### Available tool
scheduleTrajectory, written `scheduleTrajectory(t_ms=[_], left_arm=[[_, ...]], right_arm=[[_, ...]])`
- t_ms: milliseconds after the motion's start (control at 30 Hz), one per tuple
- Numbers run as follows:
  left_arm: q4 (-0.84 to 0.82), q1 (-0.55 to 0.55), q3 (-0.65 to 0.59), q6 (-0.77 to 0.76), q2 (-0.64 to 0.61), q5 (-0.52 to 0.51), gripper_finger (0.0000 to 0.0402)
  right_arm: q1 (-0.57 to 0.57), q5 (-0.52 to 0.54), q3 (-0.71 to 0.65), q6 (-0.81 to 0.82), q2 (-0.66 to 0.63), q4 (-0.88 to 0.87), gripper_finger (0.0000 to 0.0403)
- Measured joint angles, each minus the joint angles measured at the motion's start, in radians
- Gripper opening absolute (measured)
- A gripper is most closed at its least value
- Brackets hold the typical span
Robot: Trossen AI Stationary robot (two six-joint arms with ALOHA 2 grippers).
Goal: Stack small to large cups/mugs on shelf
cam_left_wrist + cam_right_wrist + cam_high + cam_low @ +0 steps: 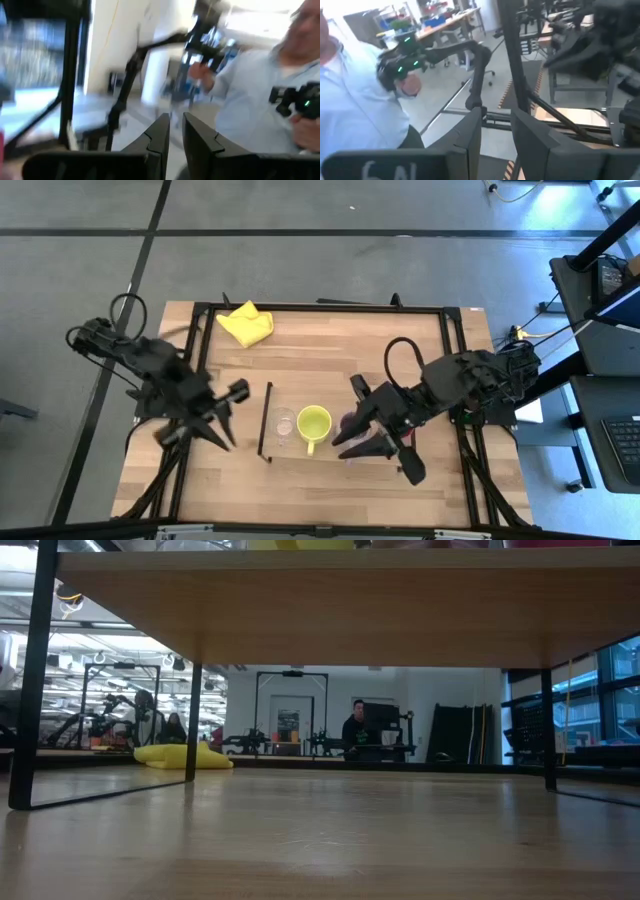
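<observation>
The shelf (320, 395) is a light-wood board with a black frame (265, 420) at its left end; the low view shows its underside (320, 610). On it stand a small clear glass (284, 423), a yellow-green mug (313, 423) and a purple mug (349, 423), which is mostly hidden under my right gripper. The red cup is only partly in view. My left gripper (222, 418) hangs left of the shelf, nearly shut and empty (175, 120). My right gripper (362, 435) is above the purple mug, slightly open and empty (495, 112).
A yellow cloth (246, 323) lies at the table's far left; it also shows in the low view (180, 755). Both wrist views look level into the room, where a person in a light shirt (250, 105) stands holding a dark device. Bare tabletop lies near the front edge (300, 490).
</observation>
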Motion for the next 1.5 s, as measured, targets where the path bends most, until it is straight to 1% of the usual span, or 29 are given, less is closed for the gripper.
scheduleTrajectory(t_ms=[200, 300, 400, 433, 500, 567, 633, 700, 800, 867, 933, 1000, 1067, 1100, 1167, 1233, 1300, 1367, 1433, 1500], left_arm=[[0.415, -0.014, -0.285, 0.006, -0.186, -0.001, 0.0047], [0.585, -0.016, -0.43, -0.038, -0.241, -0.015, 0.0047], [0.732, -0.038, -0.55, -0.06, -0.274, -0.018, 0.0047], [0.79, -0.05, -0.583, -0.059, -0.288, -0.019, 0.0047], [0.89, -0.069, -0.641, -0.058, -0.313, -0.04, 0.0047], [0.953, -0.085, -0.695, -0.054, -0.336, -0.065, 0.0047], [0.989, -0.093, -0.735, -0.053, -0.356, -0.087, 0.0047], [0.993, -0.094, -0.757, -0.052, -0.375, -0.094, 0.0047], [0.995, -0.093, -0.781, -0.053, -0.412, -0.095, 0.0047], [0.994, -0.093, -0.789, -0.053, -0.43, -0.095, 0.0047], [0.99, -0.093, -0.789, -0.053, -0.445, -0.094, 0.0047], [0.964, -0.093, -0.79, -0.053, -0.463, -0.087, 0.0047], [0.882, -0.092, -0.79, -0.054, -0.489, -0.088, 0.0047], [0.817, -0.093, -0.79, -0.058, -0.504, -0.101, 0.0047], [0.702, -0.093, -0.791, -0.072, -0.526, -0.164, 0.0047], [0.633, -0.092, -0.791, -0.072, -0.54, -0.231, 0.0047], [0.609, -0.092, -0.791, -0.036, -0.555, -0.247, 0.0047], [0.582, -0.092, -0.791, -0.011, -0.573, -0.244, 0.0047], [0.5, -0.092, -0.791, -0.024, -0.601, -0.262, 0.0047], [0.383, -0.092, -0.791, -0.069, -0.638, -0.321, 0.0047]], right_arm=[[0.005, -0.065, -0.004, -0.074, -0.003, 0.04, 0.0108], [0.026, -0.073, -0.008, -0.113, -0.003, 0.047, 0.0108], [0.049, -0.074, -0.071, -0.126, -0.022, 0.091, 0.0108], [0.057, -0.074, -0.108, -0.126, -0.034, 0.136, 0.0108], [0.079, -0.072, -0.223, -0.125, -0.065, 0.299, 0.0108], [0.109, -0.072, -0.359, -0.125, -0.089, 0.5, 0.0108], [0.14, -0.073, -0.497, -0.12, -0.109, 0.661, 0.0108], [0.17, -0.035, -0.631, -0.093, -0.145, 0.76, 0.0108], [0.222, 0.127, -0.818, -0.082, -0.258, 0.889, 0.0108], [0.261, 0.202, -0.933, -0.139, -0.353, 0.985, 0.0108], [0.299, 0.221, -1.039, -0.19, -0.455, 1.052, 0.0108], [0.328, 0.231, -1.129, -0.207, -0.569, 1.064, 0.0108], [0.345, 0.262, -1.212, -0.206, -0.682, 1.072, 0.0108], [0.349, 0.273, -1.254, -0.207, -0.729, 1.074, 0.0108], [0.35, 0.282, -1.334, -0.209, -0.816, 1.072, 0.0108], [0.351, 0.282, -1.416, -0.228, -0.893, 1.059, 0.0108], [0.351, 0.282, -1.493, -0.234, -0.975, 1.061, 0.0108], [0.351, 0.312, -1.573, -0.225, -1.054, 1.079, 0.0108], [0.35, 0.33, -1.658, -0.217, -1.132, 1.104, 0.0108], [0.35, 0.33, -1.738, -0.215, -1.207, 1.148, 0.0108]])
